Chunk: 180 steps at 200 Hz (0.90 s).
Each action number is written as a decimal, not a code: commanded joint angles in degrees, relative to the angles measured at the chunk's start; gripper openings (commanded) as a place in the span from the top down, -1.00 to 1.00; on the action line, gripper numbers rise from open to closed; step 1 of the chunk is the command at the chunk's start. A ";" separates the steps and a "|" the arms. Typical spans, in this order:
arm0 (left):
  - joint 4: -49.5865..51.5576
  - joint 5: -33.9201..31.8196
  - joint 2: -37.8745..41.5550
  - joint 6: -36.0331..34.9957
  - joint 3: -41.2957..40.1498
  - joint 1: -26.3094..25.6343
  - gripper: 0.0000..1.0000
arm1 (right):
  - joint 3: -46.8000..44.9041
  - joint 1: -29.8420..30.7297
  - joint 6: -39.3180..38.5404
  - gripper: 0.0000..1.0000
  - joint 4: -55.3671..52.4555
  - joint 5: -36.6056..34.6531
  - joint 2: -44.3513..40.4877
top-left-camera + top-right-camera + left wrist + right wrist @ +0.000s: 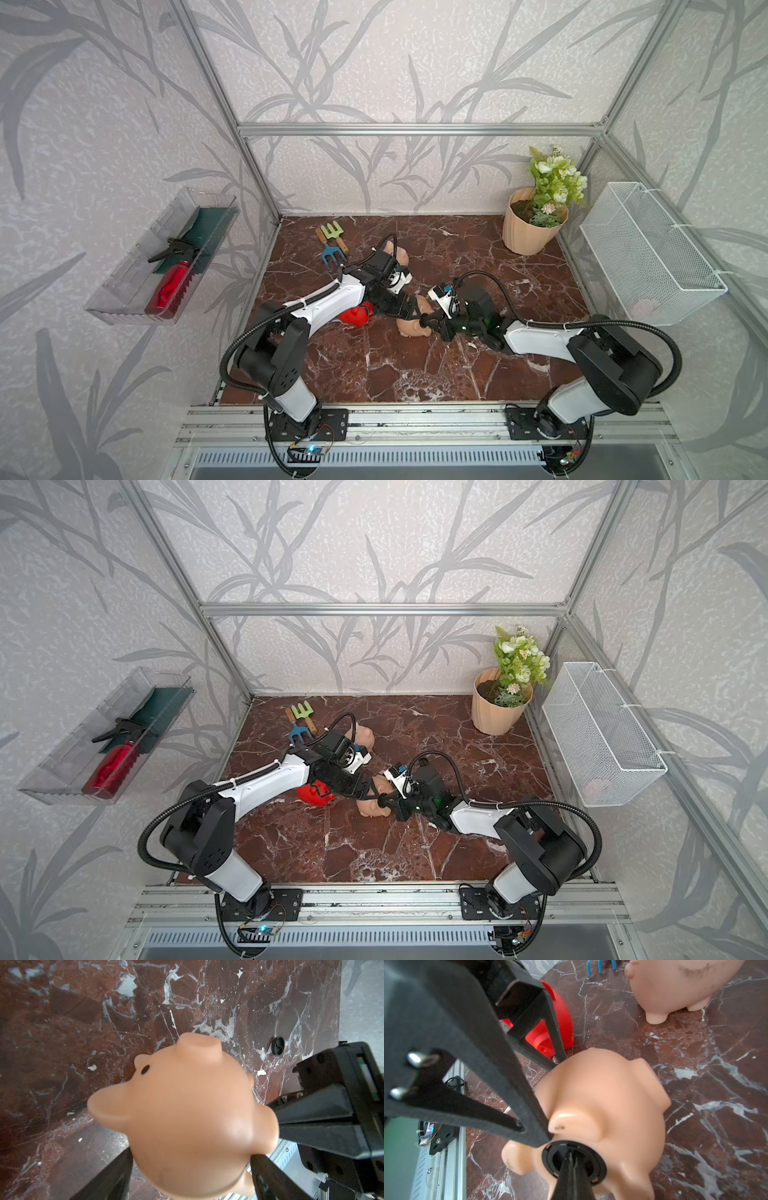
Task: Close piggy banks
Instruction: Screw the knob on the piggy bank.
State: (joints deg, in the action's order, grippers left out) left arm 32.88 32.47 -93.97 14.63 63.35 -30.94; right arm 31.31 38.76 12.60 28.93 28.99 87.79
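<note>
I had the peach piggy bank lifted on its side near the middle of the bench, belly turned toward the right arm. The left hand was closed on its body, a finger pressed against each flank. The right hand was fully pinched together, its tips down in the hollow of the black plug sitting in the belly hole. I couldn't tell whether it was nipping a rib there or only pushing. The plug's rim looked close to flush, so I judged this one nearly shut but not surely seated.

The red piggy bank lay on the bench just behind the left hand, under that arm. The second peach piggy bank stood on its feet further back, belly hidden. I couldn't tell whether either was plugged. A spare plug lay loose on the bench on the right arm's side, so I reckoned at least one was left.

Two small garden forks lay beside the back pig and the flower pot stood in the far corner, both clear of the work. The real crowding was the two arms meeting nose to nose over the pig, with the left arm covering the red one.
</note>
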 commanded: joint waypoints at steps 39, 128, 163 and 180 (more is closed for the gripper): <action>-4.81 8.60 -0.89 0.58 -0.15 -1.90 -0.69 | -1.34 1.07 8.40 1.00 3.79 1.08 1.66; -4.63 7.96 -1.26 0.50 -0.42 -2.20 -0.67 | -1.76 1.06 13.90 1.00 3.78 0.45 1.43; -4.56 7.80 -1.31 0.57 -0.41 -2.38 -0.67 | -1.96 1.09 17.02 1.00 3.66 0.10 1.24; -4.51 7.70 -1.35 0.57 -0.33 -2.61 -0.67 | -1.77 1.07 18.98 1.00 3.33 -0.11 1.41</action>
State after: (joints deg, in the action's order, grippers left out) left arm 32.69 32.47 -94.06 14.61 63.35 -30.96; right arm 29.76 38.74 27.75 32.32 28.34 87.99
